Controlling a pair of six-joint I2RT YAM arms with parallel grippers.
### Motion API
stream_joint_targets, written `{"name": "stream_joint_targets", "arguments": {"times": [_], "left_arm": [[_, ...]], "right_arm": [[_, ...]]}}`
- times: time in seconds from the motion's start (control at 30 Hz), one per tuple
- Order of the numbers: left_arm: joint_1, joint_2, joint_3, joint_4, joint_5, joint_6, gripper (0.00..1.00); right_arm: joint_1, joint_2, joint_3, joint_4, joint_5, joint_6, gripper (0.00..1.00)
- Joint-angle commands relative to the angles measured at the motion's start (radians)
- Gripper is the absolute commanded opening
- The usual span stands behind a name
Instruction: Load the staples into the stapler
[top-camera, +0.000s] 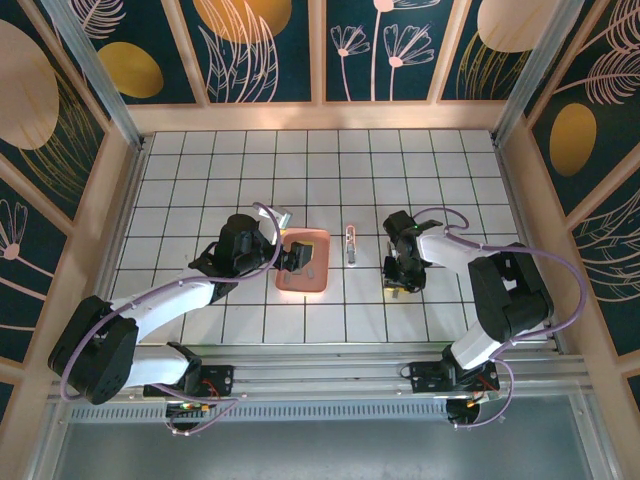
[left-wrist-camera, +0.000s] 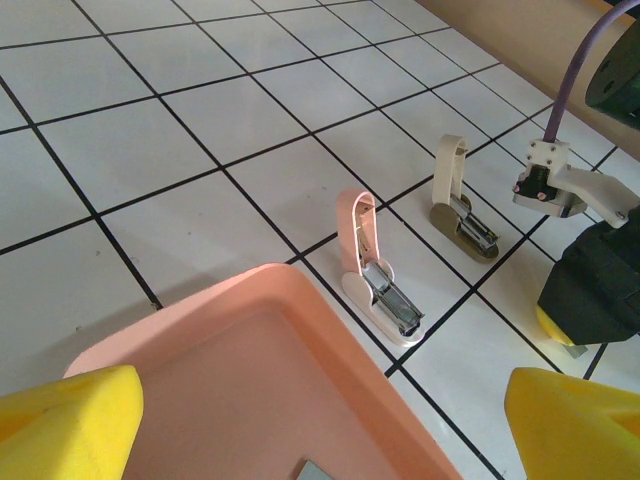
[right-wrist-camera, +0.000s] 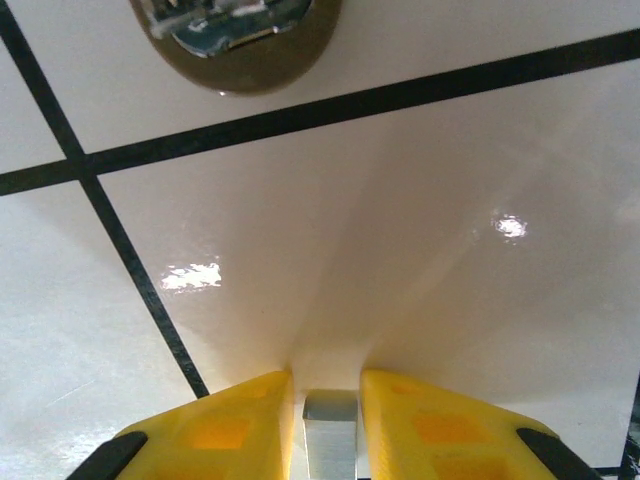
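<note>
About to pinch a short grey metallic staple strip (right-wrist-camera: 330, 445) between part-open yellow pads (right-wrist-camera: 230, 430), the right pincer (right-wrist-camera: 325, 400) is hanging low over the white tiled desk (top-camera: 200, 180), just short of the hinged-open beige stapler with the olive base (right-wrist-camera: 240, 40), so by my reading no strip is being seated yet. The left pincer (top-camera: 298, 258) is gaping wide and empty over the shallow pink plastic tray (left-wrist-camera: 260, 280), where another grey strip (left-wrist-camera: 318, 470) seems to be lying, and beyond it the open pink stapler (left-wrist-camera: 385, 290) is waiting too.

Top external view looks down on the whole table (top-camera: 200, 160) from behind the arm bases; left wrist view looks obliquely across it, near; right wrist view sits very close above the tiles; both wrist views share the olive stapler (left-wrist-camera: 465, 215).
</note>
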Motion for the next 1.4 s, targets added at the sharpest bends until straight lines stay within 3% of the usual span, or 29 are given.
{"name": "stream_joint_targets", "arguments": {"times": [0.0,0.37,0.8,1.37], "left_arm": [[-0.007,-0.011,0.013,-0.009,-0.005,0.011,0.93],[-0.006,-0.032,0.005,-0.016,-0.028,0.012,0.93],[-0.006,-0.061,-0.014,0.009,-0.243,-0.07,0.95],[-0.006,-0.034,0.027,0.014,-0.323,-0.138,0.95]], "right_arm": [[0.009,0.002,-0.013,-0.032,0.015,0.027,0.26],[0.028,-0.026,-0.023,-0.002,0.029,0.047,0.19],[0.027,-0.2,-0.062,0.142,0.151,0.054,0.17],[0.006,-0.206,-0.064,0.378,0.277,-0.141,0.16]]}}
